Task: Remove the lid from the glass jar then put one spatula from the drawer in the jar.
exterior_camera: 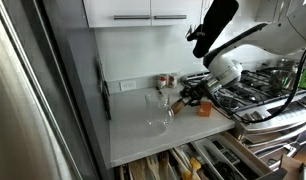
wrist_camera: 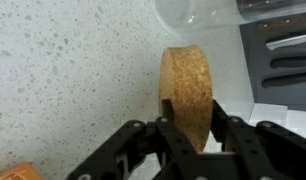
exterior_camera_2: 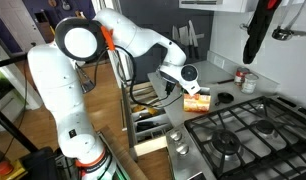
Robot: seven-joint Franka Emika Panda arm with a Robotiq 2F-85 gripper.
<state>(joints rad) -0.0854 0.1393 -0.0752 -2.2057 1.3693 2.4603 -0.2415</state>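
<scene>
A: One arm [exterior_camera_2: 78, 95], white, bent out over the tabletop [exterior_camera: 133, 130], stove [exterior_camera_2: 243, 140] alongside. Drawer?

B: Drawer [exterior_camera_2: 151, 148] under the tabletop edge is pulled out, utensils [exterior_camera_2: 145, 125] inside, too small to sort.

A: Jar?

B: Glass jar [exterior_camera: 161, 112] stands on the tabletop, lid off, just beside the gripper [exterior_camera: 193, 93].

A: Gripper state?

B: Clamped on the cork lid [wrist_camera: 186, 85], a finger on each flat face, lid standing on edge. In wrist view the lid is apart from the jar.

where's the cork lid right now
In the wrist view the cork lid is clamped on edge between the fingers, over the counter, with the glass jar just beyond it and the open drawer to its right.
</scene>
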